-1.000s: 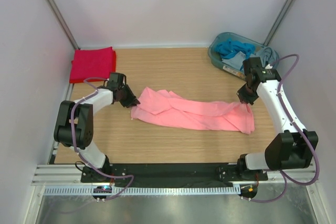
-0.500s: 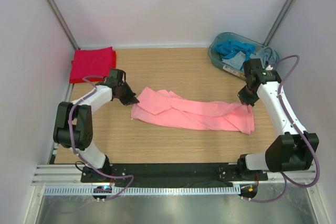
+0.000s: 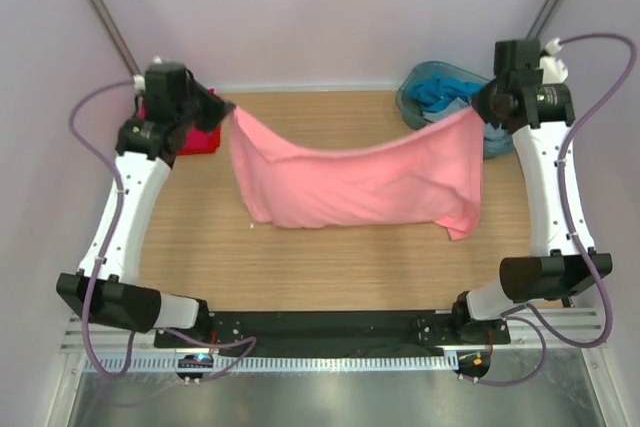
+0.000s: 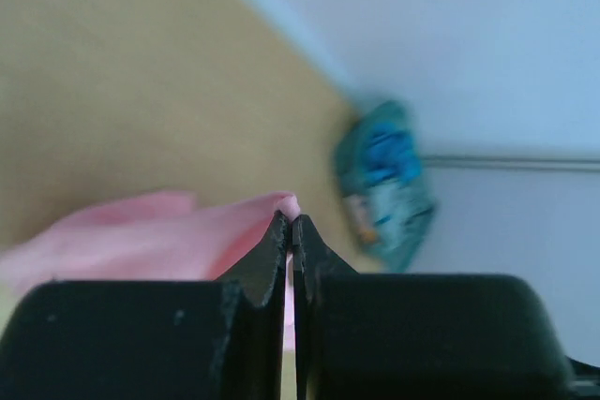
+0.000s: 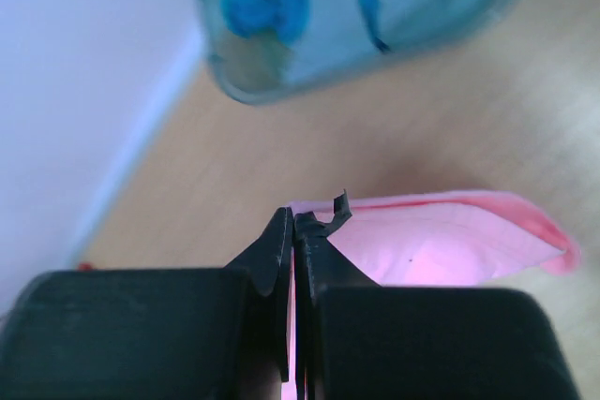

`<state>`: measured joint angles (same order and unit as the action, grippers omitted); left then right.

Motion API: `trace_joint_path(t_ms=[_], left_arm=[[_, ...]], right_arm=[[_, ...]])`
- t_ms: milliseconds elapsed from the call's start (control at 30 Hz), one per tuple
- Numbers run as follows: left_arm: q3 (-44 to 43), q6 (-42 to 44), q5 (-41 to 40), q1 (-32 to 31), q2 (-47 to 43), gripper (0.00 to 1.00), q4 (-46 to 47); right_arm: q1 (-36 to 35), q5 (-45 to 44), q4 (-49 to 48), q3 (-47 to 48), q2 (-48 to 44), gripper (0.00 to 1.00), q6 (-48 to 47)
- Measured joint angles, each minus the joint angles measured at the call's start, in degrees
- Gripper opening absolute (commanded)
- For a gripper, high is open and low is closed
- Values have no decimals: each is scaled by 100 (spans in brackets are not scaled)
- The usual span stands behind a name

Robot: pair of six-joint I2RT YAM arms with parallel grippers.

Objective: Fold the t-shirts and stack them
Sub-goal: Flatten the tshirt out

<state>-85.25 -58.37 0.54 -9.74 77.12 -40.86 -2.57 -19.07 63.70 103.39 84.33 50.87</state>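
**Pink tee [image 3: 350,182] hoisted above the table [image 3: 350,267]**

Flat a second ago, it now hangs stretched between left arm [image 3: 125,187] and right arm [image 3: 548,177], both raised high. Left end effector [image 3: 228,110] and right end effector [image 3: 480,109] each clamp a top corner. Red tee [image 3: 207,139] lies far left.

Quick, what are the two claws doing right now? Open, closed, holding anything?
Left gripper: closed, pinching one upper corner of the pink t-shirt.
Right gripper: closed, pinching the other upper corner of the same shirt.
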Motion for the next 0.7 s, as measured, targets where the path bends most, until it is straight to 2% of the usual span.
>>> trace_joint_path(t_ms=[100, 133, 167, 233, 300, 367, 533, 633, 700], left_arm=[[-2116, -168, -15, 31, 658, 0, -125], [-3279, -216, -2, 37, 1134, 0, -315], [-3624, -229, -7, 39, 1279, 0, -308], [-4931, -269, -13, 44, 1797, 0, -586], [-5515, -282, -17, 44, 1930, 0, -811], [-5353, -299, -28, 46, 1681, 0, -905], [-3803, -286, -44, 48, 264, 0, -1314], [-3589, -131, -140, 48, -470, 0, -1801], [-3779, -22, -282, 48, -935, 0, -2188]], right_arm=[[0, 59, -369, 1440, 446, 1, -61], [0, 101, -468, 1759, 520, 1, -63], [2, 149, -570, 2127, 605, 1, -63], [2, 289, -682, 2747, 693, 1, 4], [2, 442, -708, 3069, 616, 1, 127], [2, 640, -723, 2918, 319, 1, 260], [2, 960, -315, 1676, -935, 1, 463], [2, 1091, 94, 1311, -1668, 1, 463], [2, 1182, 415, 1246, -2157, 1, 452]])
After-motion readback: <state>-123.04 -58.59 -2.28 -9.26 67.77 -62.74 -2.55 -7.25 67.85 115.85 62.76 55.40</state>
